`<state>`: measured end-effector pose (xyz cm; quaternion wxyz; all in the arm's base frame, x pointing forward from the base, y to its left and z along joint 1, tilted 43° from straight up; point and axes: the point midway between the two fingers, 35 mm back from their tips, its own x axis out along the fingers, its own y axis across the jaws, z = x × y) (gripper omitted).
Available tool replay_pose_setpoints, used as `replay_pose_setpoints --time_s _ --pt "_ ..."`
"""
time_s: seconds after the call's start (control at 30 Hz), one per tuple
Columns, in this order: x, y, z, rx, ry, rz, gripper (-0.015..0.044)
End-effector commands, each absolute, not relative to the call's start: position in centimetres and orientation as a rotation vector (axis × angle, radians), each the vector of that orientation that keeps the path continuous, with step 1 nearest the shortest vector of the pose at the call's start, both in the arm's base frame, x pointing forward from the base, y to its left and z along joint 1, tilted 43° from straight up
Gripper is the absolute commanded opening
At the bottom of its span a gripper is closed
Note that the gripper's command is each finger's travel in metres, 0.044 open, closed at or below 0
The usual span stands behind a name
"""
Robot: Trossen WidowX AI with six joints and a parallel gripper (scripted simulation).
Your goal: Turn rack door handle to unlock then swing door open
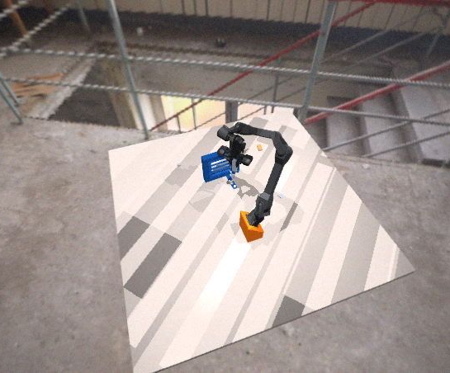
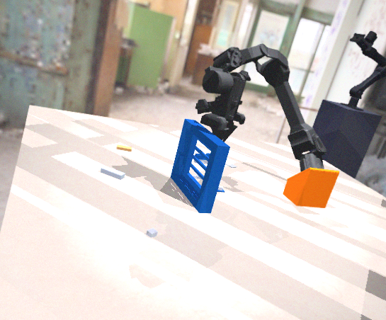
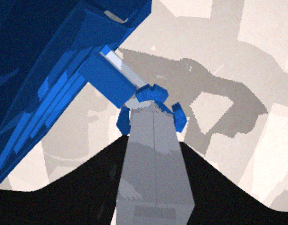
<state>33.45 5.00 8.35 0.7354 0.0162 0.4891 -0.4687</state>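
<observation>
The blue rack frame (image 1: pixel 206 170) (image 2: pixel 218 163) (image 3: pixel 49 34) stands upright on the table (image 1: pixel 153 326) (image 2: pixel 68 269). Its slatted door looks closed or nearly so; the exact angle is hard to tell. The grey upright handle (image 3: pixel 154 174) stands in front of the door on a blue bracket. My gripper (image 1: pixel 234 162) (image 3: pixel 151 145) is shut on the handle, a black finger on either side of it. In the wrist view the handle and gripper sit slantwise to the rack, partway through a quarter turn. In the exterior view the rack hides the handle and fingertips.
The orange block (image 1: pixel 250 231) (image 2: pixel 317 187) is at the arm's base. A small orange piece (image 1: pixel 259 147) (image 2: pixel 124 148), a pale bar (image 2: pixel 112 173), a pale cube (image 1: pixel 178 165) (image 2: pixel 151 232) and a flat pale piece (image 1: pixel 281 195) (image 2: pixel 231 166) lie around the rack.
</observation>
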Motion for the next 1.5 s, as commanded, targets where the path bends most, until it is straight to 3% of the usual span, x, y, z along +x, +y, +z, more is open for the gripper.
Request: replay_pose_setpoints --time_s 0.0,0.57,1.2,1.47 --pt "33.46 4.96 8.33 0.195 0.970 -1.133 0.0021" --pt "33.48 4.97 8.34 0.838 0.466 -1.475 0.0021" --pt "33.48 4.97 8.34 0.844 0.460 -1.477 0.0021" --pt "33.48 4.97 8.34 0.844 0.460 -1.477 0.0231"
